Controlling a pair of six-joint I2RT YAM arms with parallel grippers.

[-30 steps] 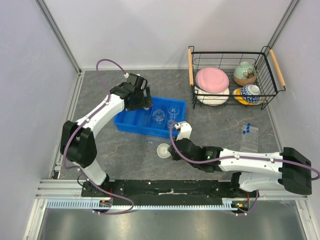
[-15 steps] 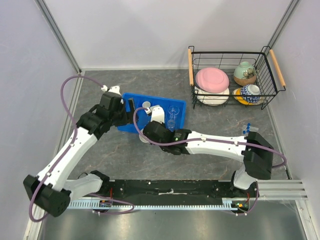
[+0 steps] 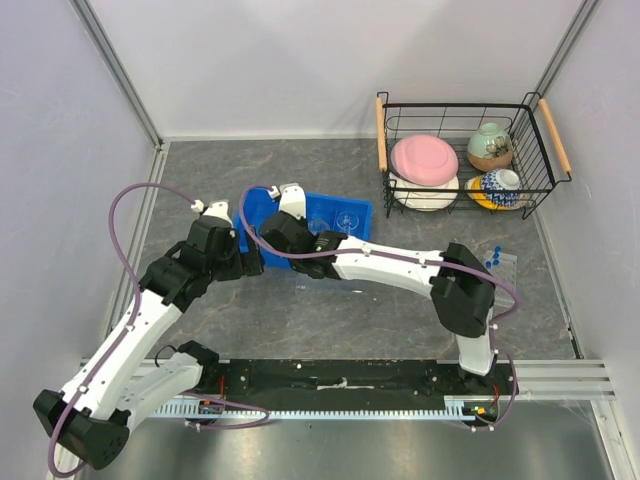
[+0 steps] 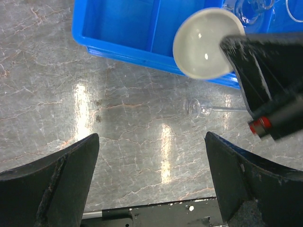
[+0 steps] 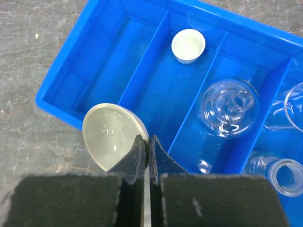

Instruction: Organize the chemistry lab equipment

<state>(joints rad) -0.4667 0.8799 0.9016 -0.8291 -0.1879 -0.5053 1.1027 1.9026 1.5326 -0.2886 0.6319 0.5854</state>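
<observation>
My right gripper [image 5: 147, 142] is shut on the rim of a white round dish [image 5: 112, 135] and holds it over the near left edge of the blue tray [image 5: 61, 94]. In the tray lie a smaller white dish [image 5: 188, 46], a clear flask [image 5: 229, 106] and clear beakers [image 5: 284, 176]. My left gripper [image 4: 151, 182] is open and empty over bare table just in front of the tray [image 4: 123, 28]; it sees the held dish [image 4: 201, 45] and a small clear glass piece [image 4: 199, 108] lying on the table. Blue-capped tubes [image 3: 493, 258] with a clear rack lie at the right.
A wire basket [image 3: 385, 130] at the back right holds a pink plate [image 3: 424, 158] and patterned bowls [image 3: 490, 146]. In the top view both arms crowd the tray's [image 3: 350, 212] left end, with my right gripper [image 3: 265, 240] close beside my left gripper [image 3: 246, 264].
My right gripper took the white dish off the table in front of the tray and carried it left over the tray's near left edge. My left arm drew back from above the tray.
</observation>
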